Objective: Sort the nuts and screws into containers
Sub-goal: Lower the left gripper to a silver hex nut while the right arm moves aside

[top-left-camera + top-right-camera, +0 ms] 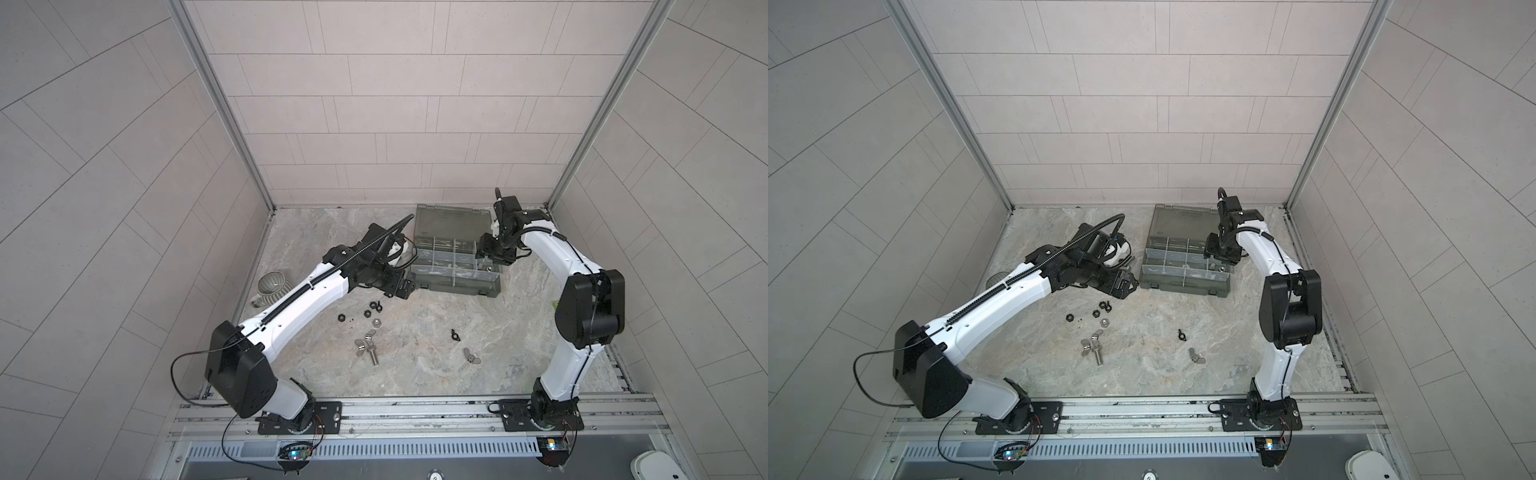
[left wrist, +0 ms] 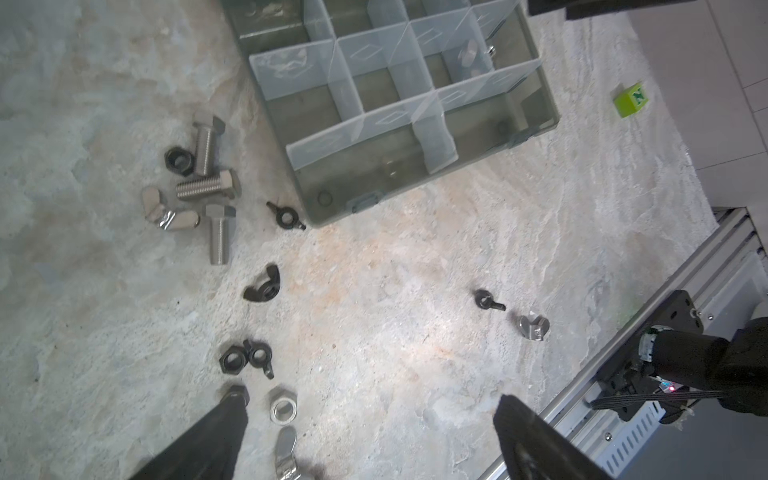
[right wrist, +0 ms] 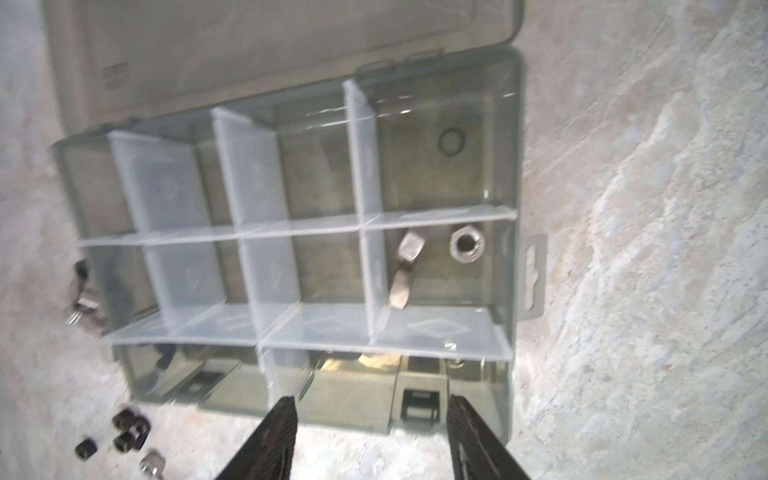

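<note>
The organizer box (image 1: 457, 287) stands open on the desk (image 1: 415, 365) near the back wall, and its lid (image 1: 453, 220) lies flat behind it. The right gripper (image 3: 370, 398) hovers above the front wall of the box. Its jaws stand apart and nothing is between them. In the middle-row compartment (image 3: 440, 286), at the end of the box nearest to the right arm, there are a silver wing nut (image 3: 405, 270), which looks a little blurred, and a silver hex nut (image 3: 465, 245).

The left gripper (image 2: 370, 397) hangs low over the desk near the left front corner of the box. Its jaws are wide open and hold nothing. In the left wrist view a second hex nut (image 2: 283, 409) lies on the desk just beside one of the fingers (image 2: 220, 428).

Three screws (image 2: 208, 187) lie in a small heap on the desk beside the box, together with a black hex nut (image 2: 179, 161) and a shiny wing nut (image 2: 166, 214).

In a top view more loose pieces lie in front of the left gripper: a group of black nuts (image 1: 368, 312) and one more screw (image 1: 372, 356) just beside two small wing nuts (image 1: 359, 344). A lone black wing nut (image 1: 456, 335) and a lone silver one (image 1: 471, 356) lie apart, toward the middle of the desk. A ribbed mug (image 1: 272, 286) stands at the left edge, partly behind the left arm.
</note>
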You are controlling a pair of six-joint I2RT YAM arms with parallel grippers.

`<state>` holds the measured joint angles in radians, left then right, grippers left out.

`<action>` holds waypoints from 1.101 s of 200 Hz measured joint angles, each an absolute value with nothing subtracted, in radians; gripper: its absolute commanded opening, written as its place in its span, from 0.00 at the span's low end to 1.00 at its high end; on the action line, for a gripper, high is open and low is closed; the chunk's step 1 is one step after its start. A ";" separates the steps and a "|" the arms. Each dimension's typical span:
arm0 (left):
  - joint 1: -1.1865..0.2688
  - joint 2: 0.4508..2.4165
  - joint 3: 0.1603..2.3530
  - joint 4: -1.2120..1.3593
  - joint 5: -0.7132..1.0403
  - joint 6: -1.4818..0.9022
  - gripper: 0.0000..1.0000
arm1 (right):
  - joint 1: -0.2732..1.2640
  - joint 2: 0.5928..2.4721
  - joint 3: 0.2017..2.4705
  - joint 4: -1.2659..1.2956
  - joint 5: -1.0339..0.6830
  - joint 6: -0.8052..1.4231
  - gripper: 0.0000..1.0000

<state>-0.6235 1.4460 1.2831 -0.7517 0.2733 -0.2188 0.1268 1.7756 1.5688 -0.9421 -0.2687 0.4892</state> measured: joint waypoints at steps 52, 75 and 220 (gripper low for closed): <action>-0.622 1.329 1.083 -0.733 0.239 -0.313 0.99 | 0.297 1.568 1.382 -0.969 -0.285 0.458 0.99; -0.622 1.309 1.007 -0.722 0.216 -0.358 0.90 | 0.328 1.464 1.277 -0.983 -0.290 0.459 0.99; -0.622 1.475 0.876 -0.607 0.109 -0.488 0.62 | 0.336 0.976 1.007 -1.084 -0.269 0.459 0.99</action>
<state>-0.6220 1.4750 0.8764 -0.6067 0.1093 -0.4885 0.3359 0.9764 1.0065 -1.0836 -0.2687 0.4587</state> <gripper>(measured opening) 0.621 0.992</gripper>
